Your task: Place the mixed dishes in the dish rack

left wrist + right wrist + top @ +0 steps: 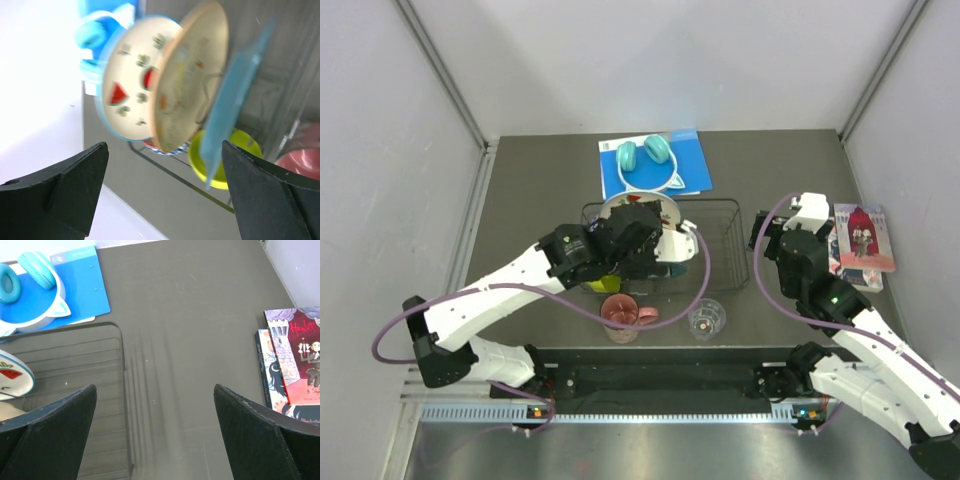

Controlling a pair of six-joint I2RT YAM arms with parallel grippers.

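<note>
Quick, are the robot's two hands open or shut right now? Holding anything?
Left gripper: open, holding nothing.
Right gripper: open, holding nothing.

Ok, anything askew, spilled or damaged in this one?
Nothing spilled or broken. The watermelon plate, floral plate and teal plate stand on edge, close together, in the dish rack. The pink mug and clear glass sit upright on the table in front of it, not yet loaded.
</note>
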